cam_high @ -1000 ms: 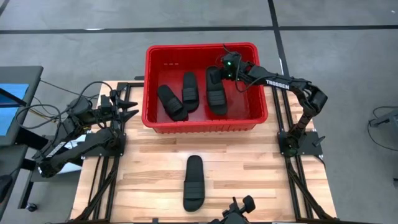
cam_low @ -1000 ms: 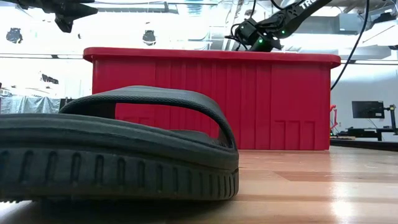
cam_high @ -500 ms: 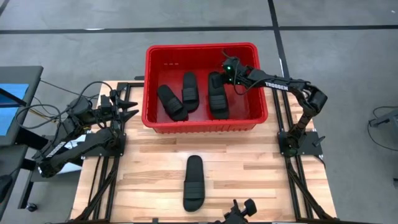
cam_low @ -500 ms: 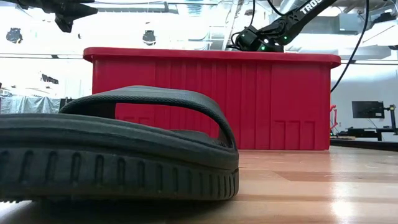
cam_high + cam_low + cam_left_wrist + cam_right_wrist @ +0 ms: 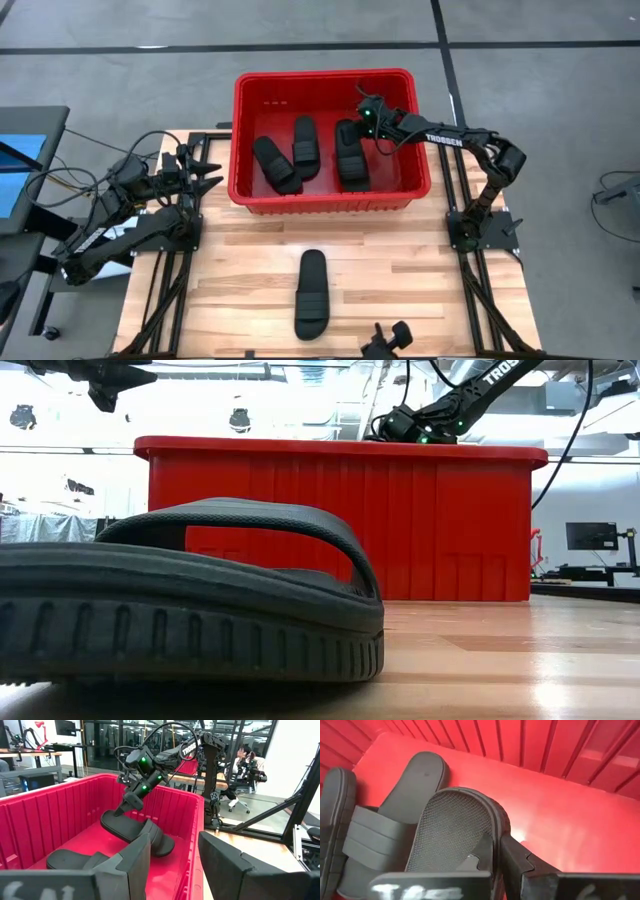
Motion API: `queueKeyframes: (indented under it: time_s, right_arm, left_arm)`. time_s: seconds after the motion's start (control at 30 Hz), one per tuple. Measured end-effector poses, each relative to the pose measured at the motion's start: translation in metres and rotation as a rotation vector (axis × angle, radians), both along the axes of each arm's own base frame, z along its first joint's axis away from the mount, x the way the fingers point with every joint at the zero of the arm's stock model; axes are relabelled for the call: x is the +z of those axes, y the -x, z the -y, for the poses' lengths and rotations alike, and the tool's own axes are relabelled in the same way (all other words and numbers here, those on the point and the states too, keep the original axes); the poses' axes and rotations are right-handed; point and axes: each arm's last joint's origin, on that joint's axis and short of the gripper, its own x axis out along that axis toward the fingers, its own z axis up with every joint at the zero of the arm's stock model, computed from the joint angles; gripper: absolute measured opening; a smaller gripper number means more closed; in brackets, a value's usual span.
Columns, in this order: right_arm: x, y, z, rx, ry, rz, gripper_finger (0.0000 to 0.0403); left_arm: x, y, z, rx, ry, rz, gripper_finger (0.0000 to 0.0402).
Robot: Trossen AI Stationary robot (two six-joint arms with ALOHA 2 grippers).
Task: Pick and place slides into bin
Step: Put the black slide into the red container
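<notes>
I see left gripper [image 5: 205, 168] partly open, empty, parked just left of the bin [image 5: 330, 203] | two slides [image 5: 277, 164] lie in the bin left of right gripper [image 5: 358, 118] | its fingers clamp third slide's [image 5: 452, 827] rim (over bin floor) | fourth slide [image 5: 311, 293] on table [image 5: 400, 290], well in front.

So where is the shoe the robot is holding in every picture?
High view: held slide in the red bin, right side, at the right gripper.
Low view: not visible, hidden behind the bin wall.
Left wrist view: middle, tilted.
Right wrist view: centre, sole facing the camera.
Shared landmark: the red bin.
</notes>
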Motion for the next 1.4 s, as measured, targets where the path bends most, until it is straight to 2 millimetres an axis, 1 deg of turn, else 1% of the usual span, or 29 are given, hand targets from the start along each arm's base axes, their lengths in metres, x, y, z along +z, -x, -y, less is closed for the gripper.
queueKeyframes:
  time_s: [0.27,0.93,1.4]
  right_arm:
    - [-0.0001,-0.003,-0.0042,0.026,0.003,-0.007,0.0001]
    - [-0.0001,-0.0032,-0.0041,0.031,0.006,-0.009,0.0001]
    - [0.0014,-0.0059,-0.0051,0.02,0.008,0.021,0.0001]
  left_arm:
    - [0.0,0.0,-0.0001,0.002,-0.005,-0.001,0.0157]
    - [0.0,0.0001,-0.0002,0.008,-0.006,-0.002,0.0157]
    - [0.0,0.0001,-0.0002,0.008,-0.006,-0.002,0.0157]
